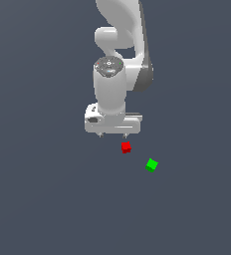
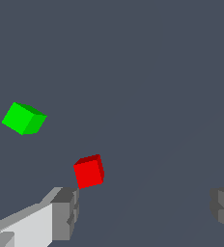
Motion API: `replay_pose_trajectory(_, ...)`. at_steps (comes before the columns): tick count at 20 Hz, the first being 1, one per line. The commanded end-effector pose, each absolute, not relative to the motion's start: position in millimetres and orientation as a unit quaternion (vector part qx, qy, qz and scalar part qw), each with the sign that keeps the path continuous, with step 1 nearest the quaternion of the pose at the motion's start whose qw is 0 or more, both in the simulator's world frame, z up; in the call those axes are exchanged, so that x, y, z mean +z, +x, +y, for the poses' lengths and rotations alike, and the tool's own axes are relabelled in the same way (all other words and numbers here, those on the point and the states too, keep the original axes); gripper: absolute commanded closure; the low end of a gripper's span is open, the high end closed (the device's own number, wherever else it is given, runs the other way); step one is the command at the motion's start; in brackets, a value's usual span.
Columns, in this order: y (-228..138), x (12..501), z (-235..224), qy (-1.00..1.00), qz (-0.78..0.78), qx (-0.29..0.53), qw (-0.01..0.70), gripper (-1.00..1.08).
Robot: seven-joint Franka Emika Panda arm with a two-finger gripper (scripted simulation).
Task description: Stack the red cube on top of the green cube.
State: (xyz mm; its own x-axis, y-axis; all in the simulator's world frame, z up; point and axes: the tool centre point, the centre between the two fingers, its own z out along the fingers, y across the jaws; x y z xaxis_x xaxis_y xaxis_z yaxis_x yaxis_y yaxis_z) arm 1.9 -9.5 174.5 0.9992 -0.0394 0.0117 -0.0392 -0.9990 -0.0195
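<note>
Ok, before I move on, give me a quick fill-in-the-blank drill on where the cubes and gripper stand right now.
1. The gripper has its jaws ____, holding nothing.
2. The cube nearer the gripper is the ____ one.
3. The red cube and the green cube sit ____ from each other, not stacked.
4. In the exterior view the green cube lies to the red cube's ____.

Missing words: open; red; apart; right

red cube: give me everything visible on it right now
The red cube is a tiny, plain, bright red block with flat unmarked faces, matte in the render, much smaller than the gripper. It sits on the dark grey floor, turned slightly askew. Nothing touches it: in the wrist view it lies close to one open finger, not centred between the two. The green cube lies apart, toward the exterior view's right. It is not stacked.
</note>
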Motion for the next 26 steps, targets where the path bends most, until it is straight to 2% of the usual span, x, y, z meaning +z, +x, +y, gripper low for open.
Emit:
replay_pose_trajectory(1, 2, 175, -10, -1.0, 0.02, -0.006, 0.01, -0.92)
replay_pose_trajectory(8, -2, 160, 0, -1.0, 0.002, -0.005, 0.009, -0.92)
replay_pose_trajectory(19, -24, 91, 44, -0.997, -0.082, -0.001, 0.003, -0.92)
replay_pose_trajectory(26, -32, 69, 55, -0.994, -0.107, 0.0, 0.001, -0.92)
